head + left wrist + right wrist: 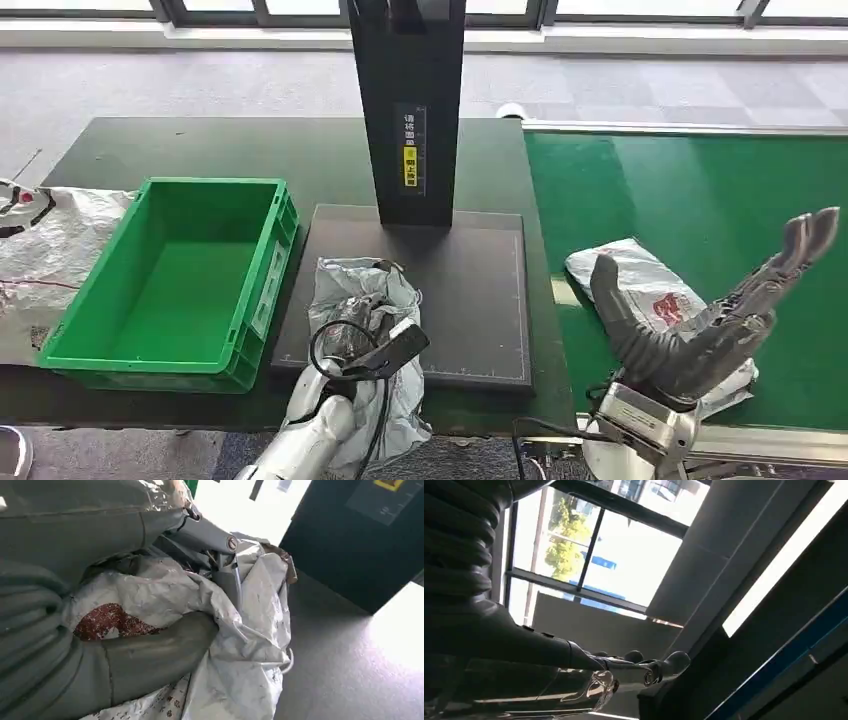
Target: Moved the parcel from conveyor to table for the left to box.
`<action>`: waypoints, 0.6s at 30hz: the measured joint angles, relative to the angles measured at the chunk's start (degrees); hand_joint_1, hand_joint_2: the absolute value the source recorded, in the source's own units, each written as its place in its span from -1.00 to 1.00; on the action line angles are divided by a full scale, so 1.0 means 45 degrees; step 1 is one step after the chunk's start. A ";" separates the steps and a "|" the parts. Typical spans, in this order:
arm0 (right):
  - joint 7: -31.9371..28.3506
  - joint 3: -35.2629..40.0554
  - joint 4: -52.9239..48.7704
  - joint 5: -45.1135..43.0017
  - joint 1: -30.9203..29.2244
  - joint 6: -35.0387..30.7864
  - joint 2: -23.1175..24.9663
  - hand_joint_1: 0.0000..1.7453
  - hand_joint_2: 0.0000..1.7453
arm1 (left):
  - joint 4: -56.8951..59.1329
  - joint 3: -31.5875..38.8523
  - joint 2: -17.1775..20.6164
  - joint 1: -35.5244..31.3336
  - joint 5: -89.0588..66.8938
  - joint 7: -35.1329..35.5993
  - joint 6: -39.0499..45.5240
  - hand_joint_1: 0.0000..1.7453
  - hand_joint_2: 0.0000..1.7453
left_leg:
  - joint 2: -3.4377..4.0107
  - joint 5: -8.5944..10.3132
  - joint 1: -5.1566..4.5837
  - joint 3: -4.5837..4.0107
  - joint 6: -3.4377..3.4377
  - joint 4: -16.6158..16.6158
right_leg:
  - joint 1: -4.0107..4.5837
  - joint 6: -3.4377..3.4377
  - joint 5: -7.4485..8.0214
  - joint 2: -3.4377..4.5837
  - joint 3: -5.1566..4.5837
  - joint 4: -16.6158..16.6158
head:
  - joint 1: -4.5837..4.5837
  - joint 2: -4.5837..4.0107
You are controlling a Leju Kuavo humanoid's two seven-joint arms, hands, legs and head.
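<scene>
Head cam high, looks down; L wrist close on parcel [240, 630]; R wrist faces ceiling.

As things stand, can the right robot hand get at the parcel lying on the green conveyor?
Probably yes. The right robot hand is open, raised just in front of the parcel on the conveyor, and nothing lies between them. The left robot hand is busy gripping another grey bag.

Looks like a parcel-sorting test setup in an office-type building: green conveyor belt [700, 200] butted up against a dark tabletop [200, 150], green plastic crate [180, 285], black scanner stand [408, 100] on a mat, grey carpet tiles [150, 85], big windows [589, 555].
</scene>
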 measured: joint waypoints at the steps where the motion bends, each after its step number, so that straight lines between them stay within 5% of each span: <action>1: 0.0000 0.0000 0.0024 -0.0175 0.0002 0.0000 0.0000 -1.00 1.00 | -0.0336 0.0029 0.0005 0.0096 0.0170 -0.0432 0.0802 1.00 1.00 | 0.0000 0.0002 0.0000 -0.0013 -0.0002 0.0000 | 0.0003 -0.0006 0.0006 0.0001 -0.0022 0.0000 | 0.0000 0.0000; 4: 0.0010 -0.0015 0.0242 -0.0698 0.0047 0.0000 0.0000 -1.00 1.00 | -0.1973 0.0193 0.0019 0.0016 -0.0943 -0.1053 0.2027 1.00 1.00 | -0.0024 0.0027 0.0001 -0.0041 0.0007 0.0001 | 0.0003 -0.0008 0.0010 -0.0025 -0.0044 0.0000 | -0.0005 0.0000; 10: 0.0019 -0.0015 0.1111 -0.1393 0.0151 0.0000 0.0000 -1.00 1.00 | -0.3924 0.0884 0.0019 -0.1664 -0.3987 0.0177 0.2072 1.00 1.00 | -0.0029 0.0034 0.0003 -0.0049 0.0001 0.0000 | 0.0006 -0.0011 0.0014 -0.0021 -0.0049 0.0003 | 0.0000 0.0000; 18: 0.0102 -0.0010 0.2451 -0.1767 0.0132 0.0000 0.0000 -1.00 1.00 | -0.3507 0.1520 0.0413 -0.3963 -0.6028 0.2012 0.2067 1.00 1.00 | -0.0029 0.0038 0.0005 -0.0054 -0.0004 0.0000 | 0.0007 -0.0012 0.0015 -0.0024 -0.0052 0.0008 | 0.0000 0.0000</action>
